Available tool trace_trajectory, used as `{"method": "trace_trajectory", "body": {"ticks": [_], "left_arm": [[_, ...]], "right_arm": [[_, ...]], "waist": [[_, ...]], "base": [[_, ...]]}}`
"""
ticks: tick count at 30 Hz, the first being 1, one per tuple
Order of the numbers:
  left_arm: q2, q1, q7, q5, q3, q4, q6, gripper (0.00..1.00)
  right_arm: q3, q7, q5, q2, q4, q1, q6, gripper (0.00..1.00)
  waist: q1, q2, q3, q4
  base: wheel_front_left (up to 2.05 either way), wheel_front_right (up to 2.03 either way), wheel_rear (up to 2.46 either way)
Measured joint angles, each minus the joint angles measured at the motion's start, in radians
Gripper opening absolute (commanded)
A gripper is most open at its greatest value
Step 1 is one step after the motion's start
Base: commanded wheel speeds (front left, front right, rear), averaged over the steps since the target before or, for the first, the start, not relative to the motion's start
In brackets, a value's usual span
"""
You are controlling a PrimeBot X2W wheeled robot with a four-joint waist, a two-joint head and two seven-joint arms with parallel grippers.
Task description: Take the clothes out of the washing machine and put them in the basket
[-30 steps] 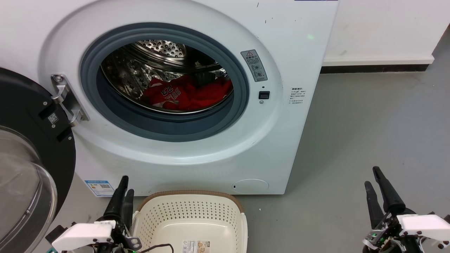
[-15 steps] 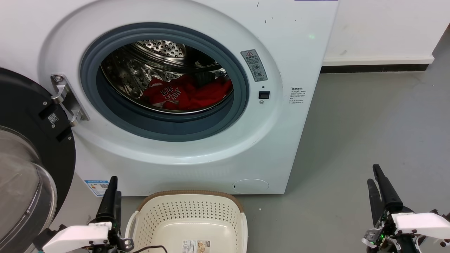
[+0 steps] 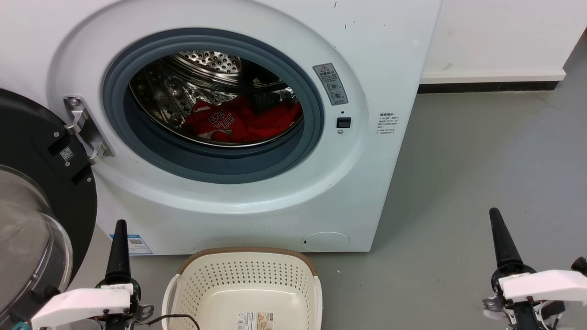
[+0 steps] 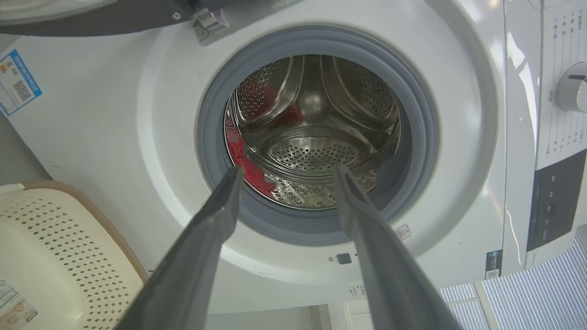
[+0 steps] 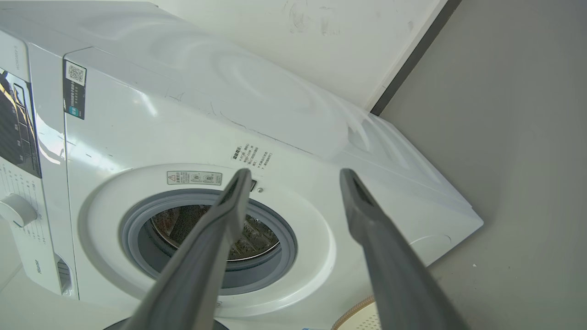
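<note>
Red clothes (image 3: pixel 243 123) heaped low in drum (image 3: pixel 208 62) of washing machine (image 3: pixel 380 55), spread side to side; up and ahead of left end effector (image 4: pixel 285 170), released, likely nearer; right end effector (image 5: pixel 293 172) also released, well right.

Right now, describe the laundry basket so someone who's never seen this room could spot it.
Find the big white washing machine with its round door open. On the grey floor in front sits the basket. Unlike the smooth white machine, it is low, cream, perforated, with a brown rim.
</note>
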Motion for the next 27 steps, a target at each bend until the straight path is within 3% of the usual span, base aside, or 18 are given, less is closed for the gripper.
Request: {"method": "trace_trajectory", "body": {"ticks": [3,16,27], "left_arm": [[0.000,0.000,-0.010,0.076,0.005,-0.035,0.007,1.00],[0.000,0.001,-0.053,0.374,-0.056,-0.191,0.119,1.00],[0.001,0.021,-0.087,0.553,-0.109,-0.277,0.136,1.00]], "right_arm": [[-0.002,-0.010,-0.088,0.000,-0.026,-0.001,0.000,1.00],[0.035,-0.055,-0.433,0.000,-0.142,-0.001,0.000,1.00],[0.067,-0.089,-0.616,0.000,-0.179,-0.001,0.000,1.00]], "waist": [[0.0000,0.0000,0.002,-0.001],[0.0000,0.0000,0.010,-0.008],[0.0000,0.0000,0.014,-0.015]], "base": [[0.00,0.00,0.00],[0.00,0.00,0.00],[0.00,0.00,0.00]]}}
